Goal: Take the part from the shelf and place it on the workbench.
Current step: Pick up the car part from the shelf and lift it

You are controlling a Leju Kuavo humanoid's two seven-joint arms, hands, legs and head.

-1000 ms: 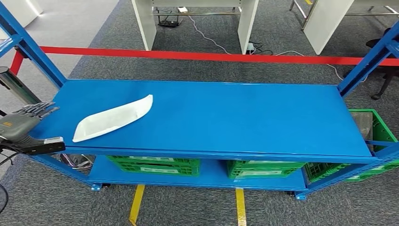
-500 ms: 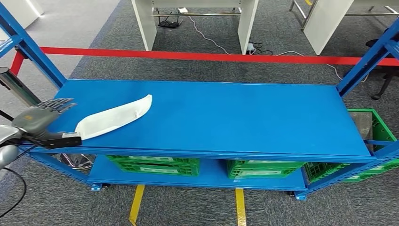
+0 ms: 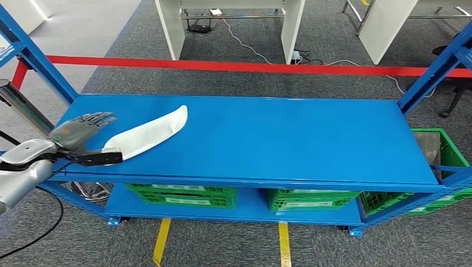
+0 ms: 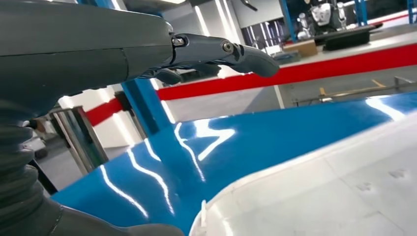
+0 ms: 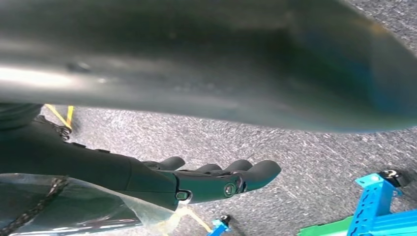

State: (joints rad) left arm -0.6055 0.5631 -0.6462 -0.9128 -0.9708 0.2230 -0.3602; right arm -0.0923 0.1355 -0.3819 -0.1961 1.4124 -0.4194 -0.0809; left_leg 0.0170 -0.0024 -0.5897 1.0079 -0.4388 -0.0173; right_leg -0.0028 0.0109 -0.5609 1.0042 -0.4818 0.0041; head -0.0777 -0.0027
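Note:
The part (image 3: 147,133) is a long, white, curved shell lying on the left of the blue shelf top (image 3: 289,139). My left hand (image 3: 80,133) lies over the shelf's left front corner at the part's near end. Its fingers stretch flat beside the part and its thumb (image 3: 106,157) points along the part's near edge. In the left wrist view the part (image 4: 334,191) lies between the raised fingers (image 4: 221,51) and the thumb, and nothing is clasped. My right hand (image 5: 196,182) hangs above the grey carpet with its fingers stretched out, holding nothing.
Green crates (image 3: 183,196) (image 3: 311,199) stand on the lower shelf, and another (image 3: 445,156) sits at the right end. Blue uprights (image 3: 39,55) (image 3: 434,72) rise at both back corners. A red bar (image 3: 250,67) runs behind the shelf, with white table legs (image 3: 170,28) beyond.
My left hand has moved right and forward from beside the shelf onto its corner, reaching the part's near end. The part has shifted slightly to the right and away.

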